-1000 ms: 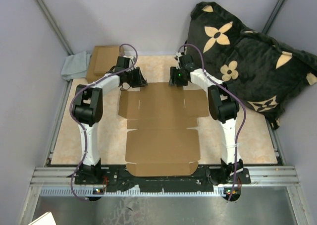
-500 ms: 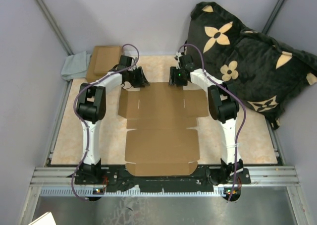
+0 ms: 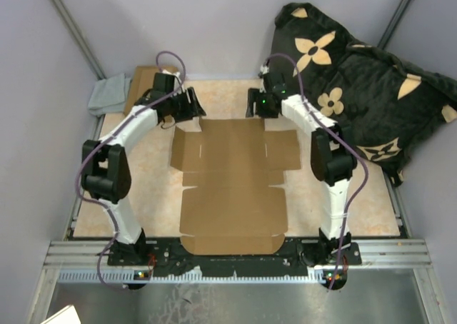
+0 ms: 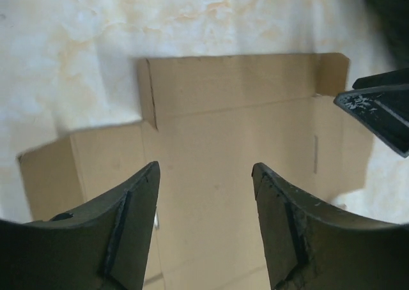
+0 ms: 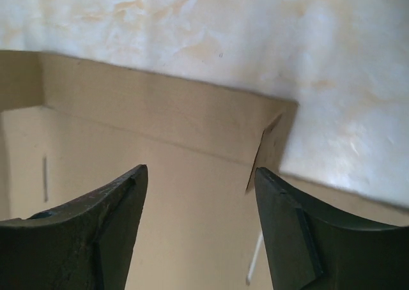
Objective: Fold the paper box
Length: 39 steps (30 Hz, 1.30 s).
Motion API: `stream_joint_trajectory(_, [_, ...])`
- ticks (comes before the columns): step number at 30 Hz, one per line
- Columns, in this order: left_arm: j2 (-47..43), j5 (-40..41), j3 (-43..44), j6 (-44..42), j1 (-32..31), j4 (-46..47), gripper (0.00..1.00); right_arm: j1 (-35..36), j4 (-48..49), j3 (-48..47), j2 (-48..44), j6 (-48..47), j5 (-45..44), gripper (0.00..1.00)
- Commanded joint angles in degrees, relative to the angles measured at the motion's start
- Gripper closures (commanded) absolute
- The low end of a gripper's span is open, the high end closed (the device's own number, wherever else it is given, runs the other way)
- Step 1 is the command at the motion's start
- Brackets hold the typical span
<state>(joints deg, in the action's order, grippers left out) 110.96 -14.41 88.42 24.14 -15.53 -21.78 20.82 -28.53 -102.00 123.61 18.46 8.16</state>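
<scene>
A robot test lab.
Robot arms (image 3: pixel 132 125) are bolted to a metal rail (image 3: pixel 393 254), with plain grey walls (image 3: pixel 214 24) all around.

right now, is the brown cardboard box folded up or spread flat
Spread flat, mostly: the plain brown corrugated cardboard sheet lies open, no side walls raised. Only its far strip looks creased upward in the wrist views.
</scene>
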Motion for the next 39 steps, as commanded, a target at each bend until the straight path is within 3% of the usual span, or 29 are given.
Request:
stream_joint_trajectory(1, [-11.6,0.9,-8.3,-0.1,1.0,-1.0,0.29,-0.6,-1.7,6.5,-16.7,1.9,-3.4,0.30])
stream_joint_trajectory(4, [-18.1,0.5,-16.7,1.6,2.7,-0.9,0.21,-0.8,0.2,18.6,-26.0,3.7,-4.4,0.27])
stream_joint_trajectory(9, [-27.9,-2.5,-30.6,3.9,5.3,2.8,0.21,-0.8,3.4,37.7,-42.6,6.4,-5.4,0.22])
stream_joint_trajectory(15, [-31.4,-5.3,-37.7,5.4,5.4,4.3,0.23,-0.9,5.6,51.6,-52.0,7.8,-5.2,0.22])
stream_joint_trajectory(27, [-29.5,-4.2,-42.9,4.3,5.4,3.8,0.25,-1.1,10.7,59.4,-48.1,9.4,-0.7,0.22])
stream_joint_trajectory(39, [-26.8,-4.9,-44.4,4.1,5.3,4.3,0.27,-1.2,12.9,60.9,-45.4,9.0,0.1,0.23])
